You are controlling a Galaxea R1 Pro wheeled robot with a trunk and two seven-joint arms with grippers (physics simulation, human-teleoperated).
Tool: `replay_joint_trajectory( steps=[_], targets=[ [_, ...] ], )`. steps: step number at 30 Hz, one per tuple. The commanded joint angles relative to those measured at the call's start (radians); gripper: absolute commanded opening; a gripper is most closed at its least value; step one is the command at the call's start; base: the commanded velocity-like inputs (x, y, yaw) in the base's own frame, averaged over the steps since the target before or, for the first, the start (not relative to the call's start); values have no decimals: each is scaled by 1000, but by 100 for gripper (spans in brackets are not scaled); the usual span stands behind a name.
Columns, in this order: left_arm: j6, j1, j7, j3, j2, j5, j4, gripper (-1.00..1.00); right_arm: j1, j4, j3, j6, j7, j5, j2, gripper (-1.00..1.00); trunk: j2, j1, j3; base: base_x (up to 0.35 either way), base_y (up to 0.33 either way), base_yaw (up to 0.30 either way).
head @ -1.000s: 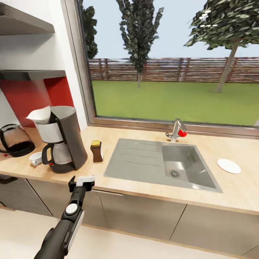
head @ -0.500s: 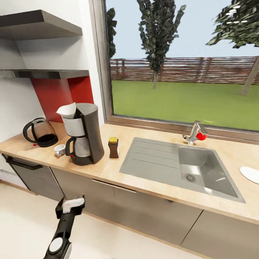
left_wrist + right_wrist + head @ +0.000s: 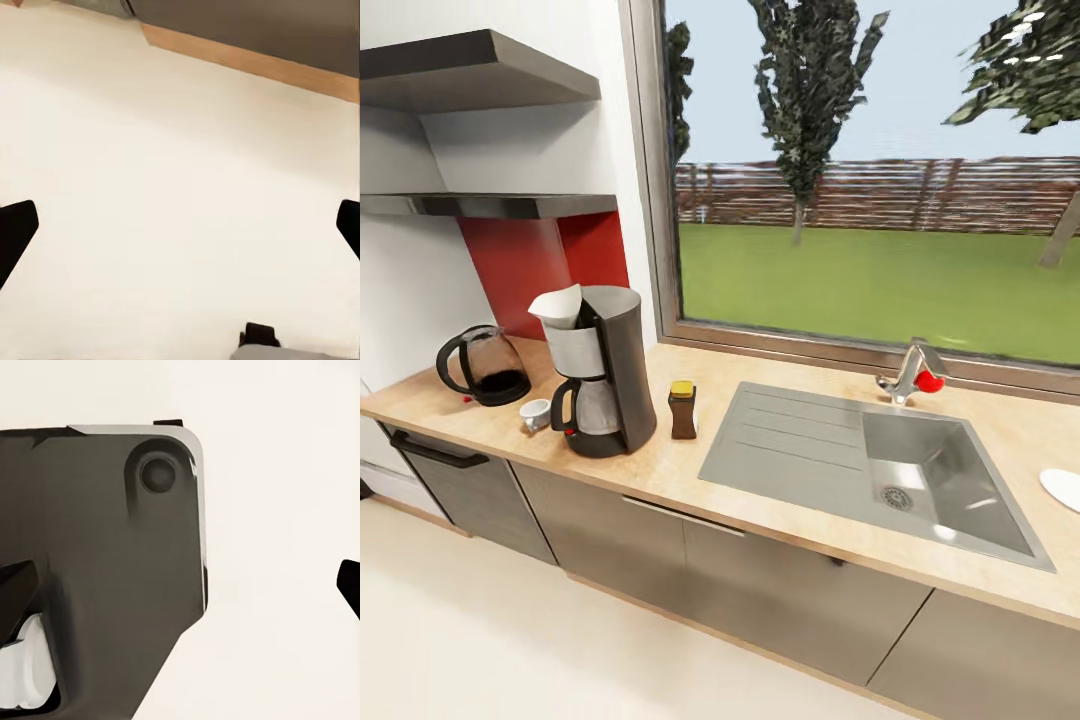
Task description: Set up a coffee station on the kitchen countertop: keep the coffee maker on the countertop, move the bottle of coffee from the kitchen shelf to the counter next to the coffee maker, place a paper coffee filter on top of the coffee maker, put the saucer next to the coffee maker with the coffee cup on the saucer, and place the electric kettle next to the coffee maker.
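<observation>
In the head view the dark coffee maker [image 3: 610,365] stands on the wooden countertop [image 3: 780,520] with a white paper filter [image 3: 560,304] on its top. Beside it stands the brown bottle of coffee [image 3: 682,410] with its yellow lid. On the maker's other side a small white cup [image 3: 536,413] sits directly on the counter, and past it the glass electric kettle [image 3: 485,365]. The white saucer [image 3: 1063,488] lies at the far right edge of the counter. My left gripper [image 3: 180,232] hangs open over cream floor. My right gripper [image 3: 180,585] is open too, beside a dark robot part [image 3: 97,570].
A steel sink [image 3: 870,465] with a faucet [image 3: 910,374] fills the counter's middle, under a large window. Two grey wall shelves [image 3: 480,70] hang above the kettle. Grey cabinet fronts [image 3: 620,540] run below the counter, and cream floor [image 3: 480,640] lies before them.
The whole view has shifted and pulled back from the counter, so the camera moved. My left arm has dropped out of the head view.
</observation>
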Motion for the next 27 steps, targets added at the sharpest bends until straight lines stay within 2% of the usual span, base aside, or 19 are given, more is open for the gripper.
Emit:
replay_joint_trajectory(
  steps=[1, 5, 14, 18, 23, 25, 27],
  targets=[
    [2, -3, 4, -3, -3, -10, 138, 100, -1, 2, 1, -5, -1, -8, 0, 100, -2, 1, -2, 0, 0, 0],
    [4, -2, 4, -6, -6, -10, 167, 100, -1, 0, -1, -6, -1, -9, 0, 100, -2, 1, -2, 0, 0, 0],
    [5, -1, 4, -10, -13, -10, 174, 100, -1, 1, -4, -4, 0, -11, 1, 100, -2, 1, -2, 0, 0, -32],
    [5, -1, 4, -8, -16, -40, 174, 100, -1, 1, -5, -5, -1, -11, 1, 100, -2, 1, -2, 0, 0, -84],
    [5, -1, 3, -7, -19, -62, 174, 100, -1, 1, -6, -4, -1, -11, 1, 100, -2, 1, -2, 0, -3, -227],
    [5, -1, 2, -14, -20, -67, 174, 100, -1, 1, -6, -4, -1, -11, 1, 100, -2, 1, -2, 0, -101, -256],
    [5, -1, 1, -45, -21, -72, 174, 100, -1, 1, -6, -4, -1, -11, 1, 100, -2, 1, -2, 0, -191, -261]
  ],
)
